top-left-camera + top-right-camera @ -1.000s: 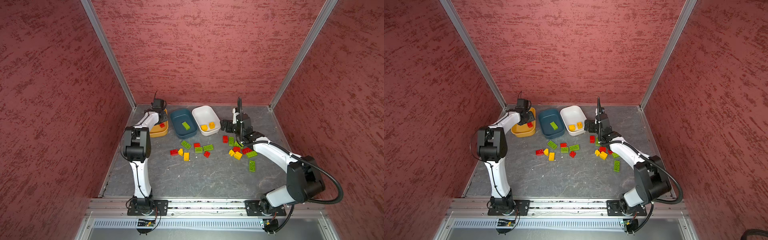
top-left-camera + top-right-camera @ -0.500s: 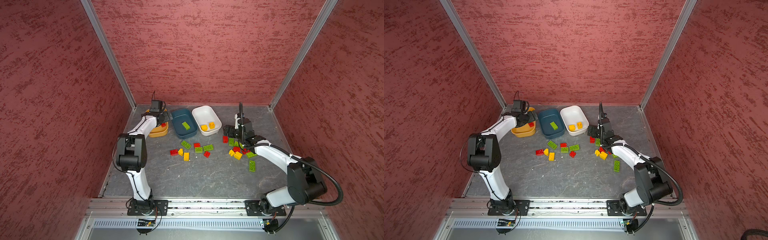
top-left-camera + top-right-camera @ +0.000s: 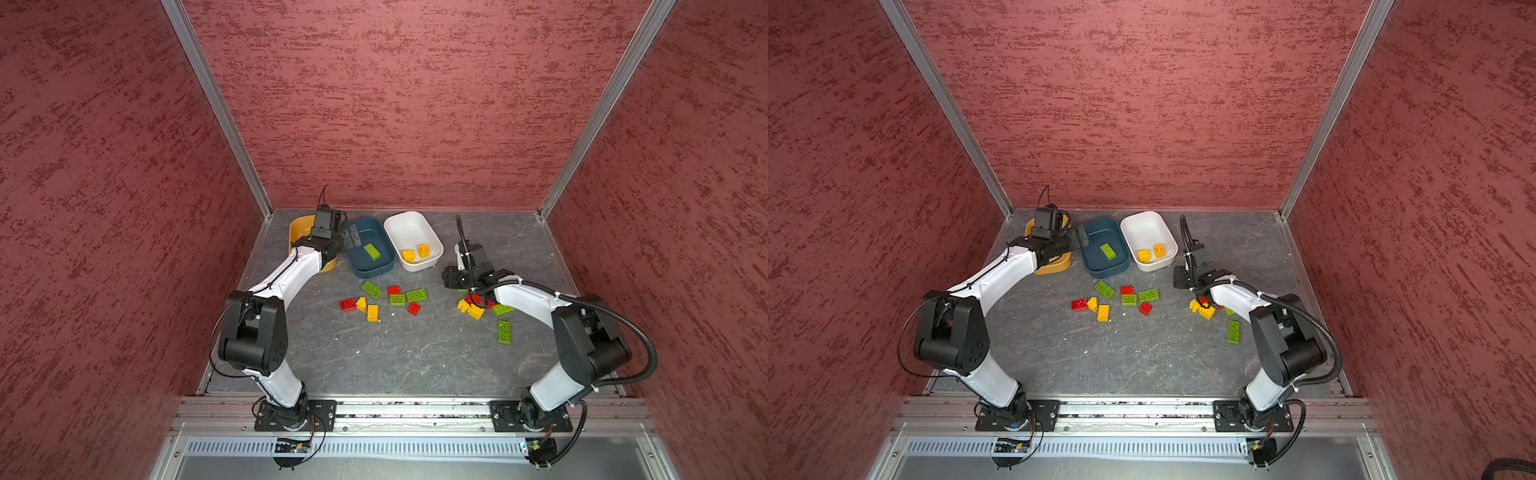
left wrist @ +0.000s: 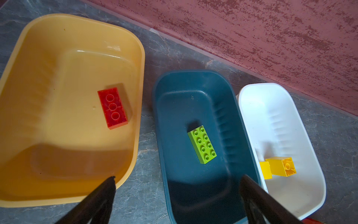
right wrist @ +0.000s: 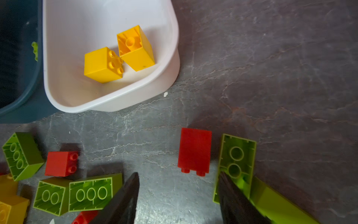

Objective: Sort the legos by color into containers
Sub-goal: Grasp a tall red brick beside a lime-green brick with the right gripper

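My left gripper [image 4: 178, 182] is open and empty, hanging over the table strip between the mustard yellow tub [image 4: 38, 58] and the dark blue tub [image 4: 174, 97]. One red lego [image 4: 112, 107] lies in the yellow tub, a green lego [image 4: 202, 144] in the blue tub, and two yellow legos [image 5: 102, 65] in the white tub [image 5: 116, 100]. My right gripper [image 5: 178, 180] is low over the right-hand pile, jaws apart with bare table between them. A red lego [image 5: 194, 149] lies just beyond its tips, and a green lego [image 5: 237, 157] is at one finger.
Several loose legos [image 3: 397, 299] in all three colours are scattered mid-table in front of the tubs. More legos [image 3: 476, 311] lie under my right arm, with a green one [image 3: 504, 331] nearer the front. The red back wall [image 3: 395, 124] runs close behind the tubs.
My left gripper opened, left the red lego in the yellow tub, and shifted toward the blue tub. My right gripper dropped toward the right pile, its jaws narrowing.
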`<action>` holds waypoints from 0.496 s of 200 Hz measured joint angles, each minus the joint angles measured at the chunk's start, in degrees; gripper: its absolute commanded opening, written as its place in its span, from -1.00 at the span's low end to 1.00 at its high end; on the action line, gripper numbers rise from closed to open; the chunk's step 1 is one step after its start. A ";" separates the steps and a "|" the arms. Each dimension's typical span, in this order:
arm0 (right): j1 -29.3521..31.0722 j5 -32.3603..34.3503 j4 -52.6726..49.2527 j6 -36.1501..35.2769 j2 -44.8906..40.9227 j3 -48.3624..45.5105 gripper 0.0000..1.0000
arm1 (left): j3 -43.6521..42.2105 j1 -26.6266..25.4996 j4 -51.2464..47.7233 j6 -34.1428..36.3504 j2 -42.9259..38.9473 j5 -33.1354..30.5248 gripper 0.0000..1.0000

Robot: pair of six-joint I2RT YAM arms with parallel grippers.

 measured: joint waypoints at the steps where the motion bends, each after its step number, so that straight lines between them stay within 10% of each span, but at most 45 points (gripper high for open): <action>1: 0.07 0.13 -0.13 0.00 0.24 0.20 0.26 | -0.11 0.00 0.02 -0.11 -0.09 -0.02 0.99; 99: 1.38 6.99 -5.62 -1.38 12.00 10.12 0.03 | -3.15 0.00 -0.42 -1.16 -1.64 -2.25 0.99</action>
